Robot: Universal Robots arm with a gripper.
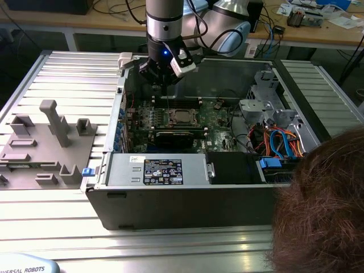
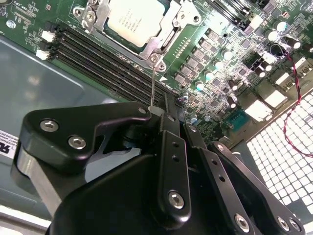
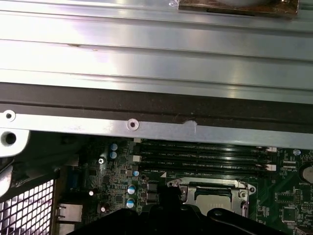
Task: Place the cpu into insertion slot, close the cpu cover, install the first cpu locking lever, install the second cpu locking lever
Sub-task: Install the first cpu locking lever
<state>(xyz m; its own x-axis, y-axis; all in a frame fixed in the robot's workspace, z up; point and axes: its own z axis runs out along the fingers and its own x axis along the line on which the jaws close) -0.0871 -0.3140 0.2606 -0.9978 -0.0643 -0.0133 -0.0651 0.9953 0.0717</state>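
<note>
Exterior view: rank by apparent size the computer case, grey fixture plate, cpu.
1. computer case, by far the largest.
2. grey fixture plate at the exterior view's left.
3. cpu, a small silver square under the cpu cover, below the pincer.
No near ties.

I'm seeing the cpu (image 2: 131,22) being cut off by the second wrist view's edge, and the gripper's dark body is hiding part of the cpu cover (image 3: 211,194) in the first wrist view. A person's hair (image 1: 321,210) is blocking the case's near corner in the exterior view.
</note>
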